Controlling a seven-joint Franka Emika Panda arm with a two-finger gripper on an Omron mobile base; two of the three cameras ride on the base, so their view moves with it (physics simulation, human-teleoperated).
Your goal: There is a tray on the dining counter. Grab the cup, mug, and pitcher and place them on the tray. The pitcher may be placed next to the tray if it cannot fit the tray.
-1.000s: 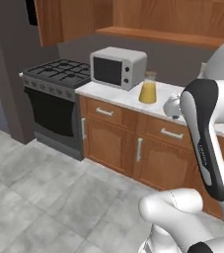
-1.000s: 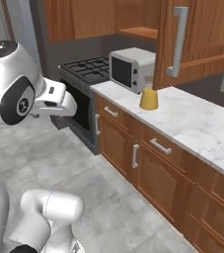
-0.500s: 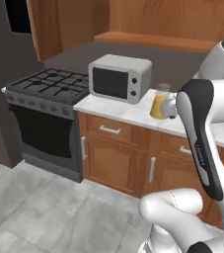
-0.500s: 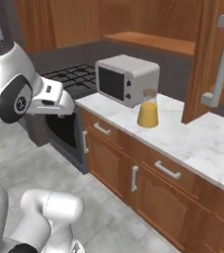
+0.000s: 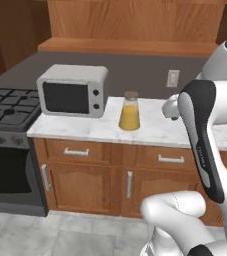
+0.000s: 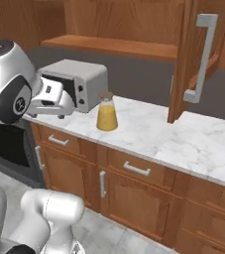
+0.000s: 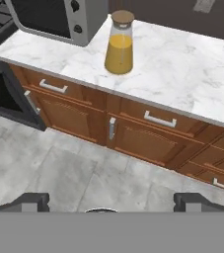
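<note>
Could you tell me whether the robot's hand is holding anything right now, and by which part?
Nothing is held: the hand is open, apart from the pitcher on the counter.

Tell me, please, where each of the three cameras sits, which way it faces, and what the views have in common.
Left base view: behind the arm on its left, looking forward and down at the marble counter; the white arm rises at right.
Right base view: behind the arm on its right, facing the same counter; the arm fills the left.
Hand view: on the hand, looking down over floor and cabinets; its open finger tips show at the bottom.
Shared: all three show the pitcher beside the microwave.
</note>
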